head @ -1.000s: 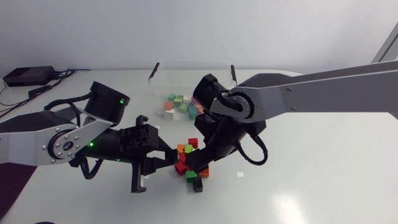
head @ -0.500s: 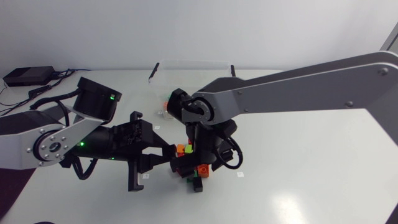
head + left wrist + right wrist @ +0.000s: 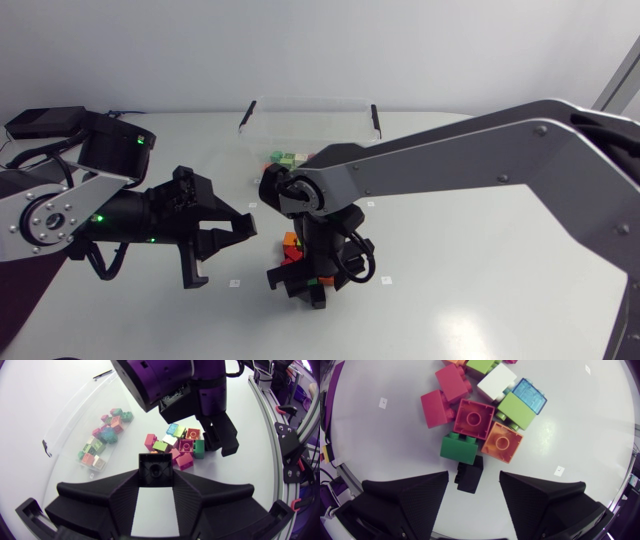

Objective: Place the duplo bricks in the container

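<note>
A heap of duplo bricks (image 3: 293, 243) lies mid-table: red, orange, green, white and blue (image 3: 480, 417). My right gripper (image 3: 298, 287) hangs straight over the heap's near side, open. A small black brick (image 3: 470, 474) lies between its fingers (image 3: 410, 495), touching neither. My left gripper (image 3: 235, 232) is left of the heap, shut on another black brick (image 3: 156, 467) at its fingertips. The clear container (image 3: 310, 112) stands at the back with several bricks (image 3: 102, 435) in it. From the left wrist, the right gripper's finger (image 3: 222, 440) shows beside the heap (image 3: 180, 445).
A black box (image 3: 45, 122) with cables sits at the table's back left corner. Small white tags (image 3: 386, 281) dot the tabletop around the heap.
My left arm has drawn back to the left, away from the heap, with the black brick. My right arm has swung left and down over the heap, and its fingers have narrowed.
</note>
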